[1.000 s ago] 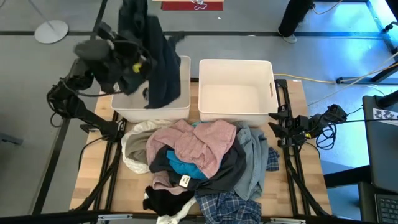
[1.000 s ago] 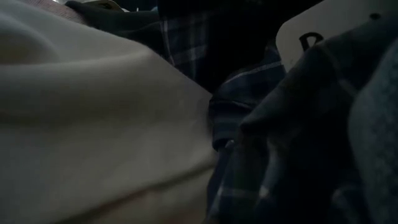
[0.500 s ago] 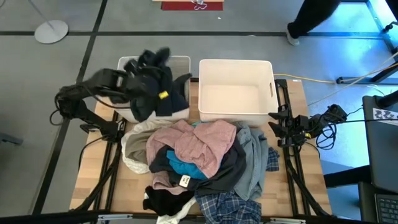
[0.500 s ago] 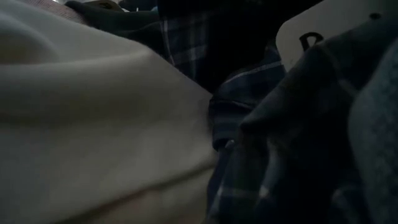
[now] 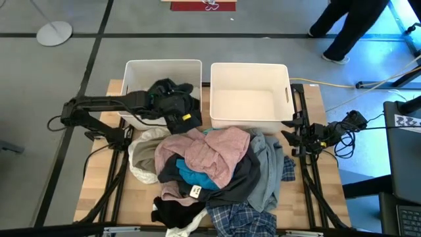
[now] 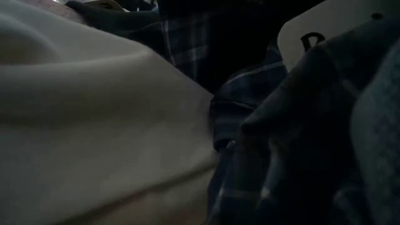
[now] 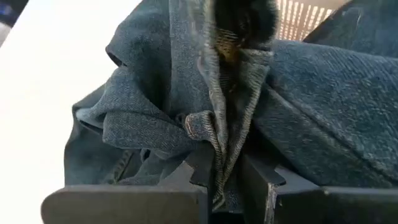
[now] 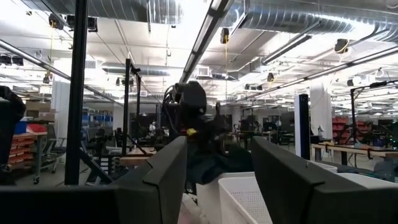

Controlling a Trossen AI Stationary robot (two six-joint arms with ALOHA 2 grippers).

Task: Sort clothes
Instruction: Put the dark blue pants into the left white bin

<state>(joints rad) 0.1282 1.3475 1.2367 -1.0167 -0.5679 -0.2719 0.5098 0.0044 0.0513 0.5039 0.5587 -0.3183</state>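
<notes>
Here the left gripper [image 7: 227,177] is closed on a fold of a dark denim garment [image 5: 172,102], the seam being pinched between its fingers [image 7: 199,171] in the left wrist view. In the high view that garment is seen lowered into the left bin [image 5: 131,69], bunched against the bin's right wall with one edge draped over the near rim. It has not yet been let go. The right gripper [image 8: 217,180] is parked at the table's right edge, its jaws standing apart with nothing between them.

Outward from the bins, little of the task is judged done. The right bin [image 5: 220,72] holds nothing that can be seen, and the dark denim garment is the only piece seen in the left bin. The pile of clothes [image 5: 210,174] is left on the near half of the table [image 5: 105,191]: a pink piece on top, teal and black beneath, grey-blue to the right, beige to the left, blue plaid at the near edge.

A small white tag [image 5: 195,191] is seen on the pile, and a white label [image 6: 306,34] with one dark letter stroke shows in the low view. Neither can be read.
</notes>
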